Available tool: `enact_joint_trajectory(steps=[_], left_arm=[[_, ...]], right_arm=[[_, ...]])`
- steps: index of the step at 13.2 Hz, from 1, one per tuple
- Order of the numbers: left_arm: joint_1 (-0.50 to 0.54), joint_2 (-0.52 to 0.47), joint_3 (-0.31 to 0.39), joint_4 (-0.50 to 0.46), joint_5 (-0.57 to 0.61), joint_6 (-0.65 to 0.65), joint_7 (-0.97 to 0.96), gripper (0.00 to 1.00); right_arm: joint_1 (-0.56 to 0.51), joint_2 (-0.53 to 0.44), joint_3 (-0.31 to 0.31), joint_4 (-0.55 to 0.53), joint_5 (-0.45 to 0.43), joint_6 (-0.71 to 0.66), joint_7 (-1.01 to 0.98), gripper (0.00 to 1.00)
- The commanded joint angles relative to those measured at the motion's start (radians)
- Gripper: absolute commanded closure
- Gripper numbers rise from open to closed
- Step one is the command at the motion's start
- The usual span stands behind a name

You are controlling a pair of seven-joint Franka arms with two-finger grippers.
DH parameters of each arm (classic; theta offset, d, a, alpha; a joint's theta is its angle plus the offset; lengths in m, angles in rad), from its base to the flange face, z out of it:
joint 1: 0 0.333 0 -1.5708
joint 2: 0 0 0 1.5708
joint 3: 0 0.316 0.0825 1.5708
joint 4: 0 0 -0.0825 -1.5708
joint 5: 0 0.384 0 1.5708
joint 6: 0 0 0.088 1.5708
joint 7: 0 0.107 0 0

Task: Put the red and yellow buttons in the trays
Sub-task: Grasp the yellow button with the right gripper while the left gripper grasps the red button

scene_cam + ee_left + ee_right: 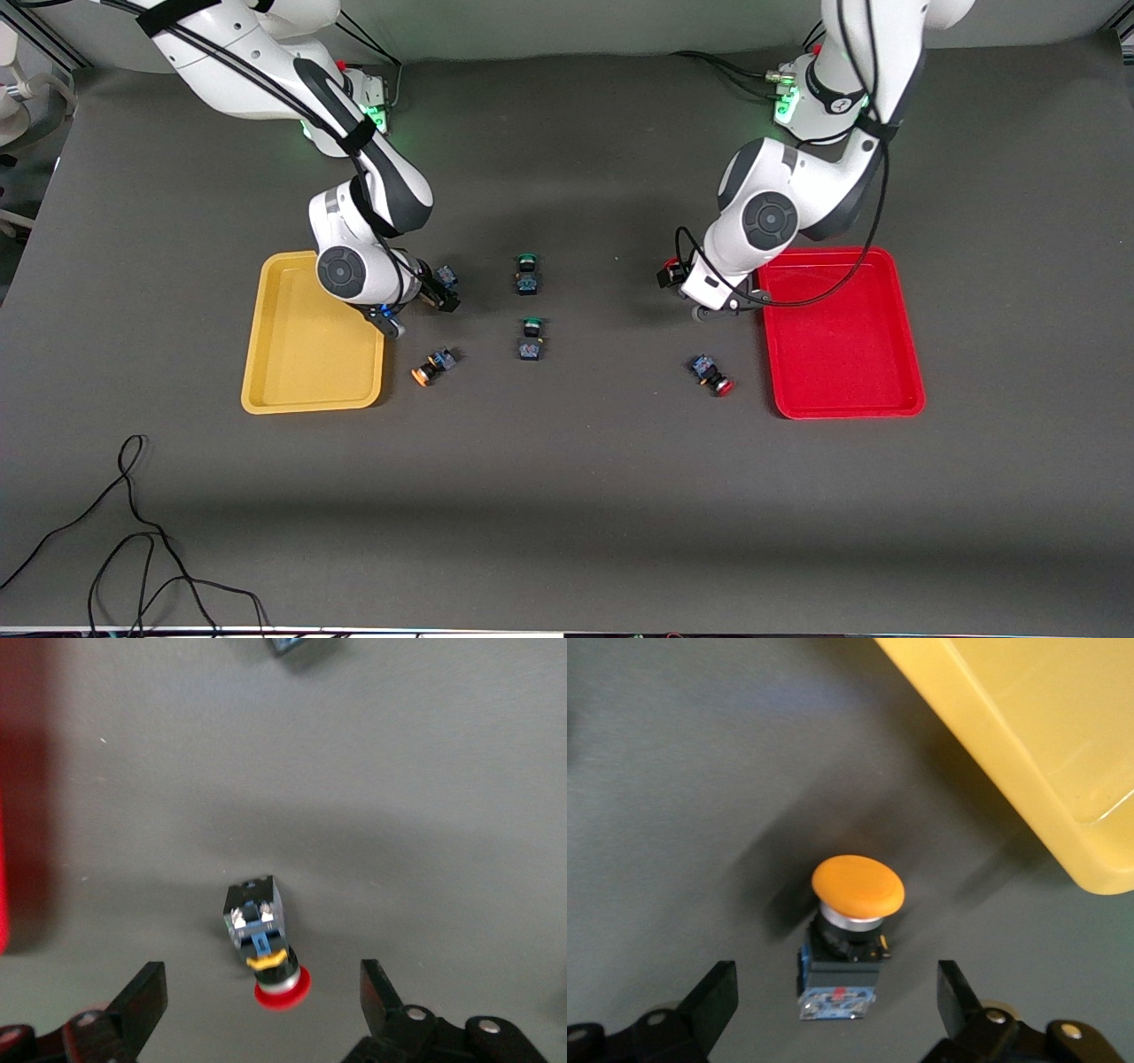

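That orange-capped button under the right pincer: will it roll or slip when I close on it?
Probably rigid: the orange-capped push-button switch has a blocky dark body, which the open right pincer straddles beside the yellow plastic tray. Its round, domed cap looks smooth, so gripping there may slip; the flat-sided body seems safer. Top-heavy, it could tip if nudged.

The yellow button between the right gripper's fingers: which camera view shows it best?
The right wrist view: the yellow button fills it, cap and body clear, between the open right gripper. In the front view it is visible but small. The left wrist view misses it.
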Motion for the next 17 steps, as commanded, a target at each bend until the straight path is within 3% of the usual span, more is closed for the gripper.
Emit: enact_joint_trajectory(steps=[1, 2, 3, 4, 5, 6, 7, 9, 11, 14, 17], left_arm=[[-0.046, 0.048, 0.003, -0.017, -0.017, 0.101, -0.036, 0.07], [-0.047, 0.064, 0.003, -0.019, -0.015, 0.113, -0.036, 0.13], [-0.047, 0.077, 0.003, -0.019, -0.017, 0.128, -0.036, 0.21], [-0.049, 0.086, 0.001, -0.028, -0.017, 0.150, -0.036, 0.35], [-0.052, 0.091, -0.005, -0.039, -0.017, 0.171, -0.036, 0.56], [-0.052, 0.089, -0.008, -0.046, -0.015, 0.177, -0.036, 0.83], [-0.050, 0.079, -0.008, -0.045, -0.017, 0.164, -0.043, 1.00], [-0.037, 0.013, -0.005, -0.033, -0.017, 0.100, -0.071, 1.00], [0.017, -0.094, 0.001, 0.044, -0.015, -0.097, -0.071, 1.00], [0.195, -0.162, 0.001, 0.342, 0.035, -0.623, -0.030, 1.00], [0.296, -0.220, 0.001, 0.525, 0.143, -0.925, 0.076, 1.00]], right_arm=[[0.004, 0.014, 0.002, -0.025, 0.018, 0.049, 0.021, 0.00], [0.004, 0.016, 0.002, -0.025, 0.018, 0.053, 0.021, 0.04], [0.004, 0.014, 0.002, -0.025, 0.018, 0.055, 0.021, 0.15], [0.004, 0.014, 0.002, -0.025, 0.018, 0.055, 0.019, 0.32], [0.004, 0.014, 0.002, -0.024, 0.018, 0.055, 0.021, 0.51], [0.002, 0.013, 0.002, -0.024, 0.018, 0.053, 0.019, 0.66], [0.001, 0.011, 0.002, -0.022, 0.018, 0.050, 0.019, 0.77], [0.001, 0.002, 0.002, -0.019, 0.018, 0.046, 0.021, 0.91], [-0.005, -0.019, 0.000, -0.001, 0.018, 0.012, 0.013, 0.95], [-0.037, -0.084, -0.016, 0.140, 0.018, -0.243, 0.001, 0.95], [-0.039, -0.179, -0.145, 0.231, 0.018, -0.434, -0.161, 0.95]])
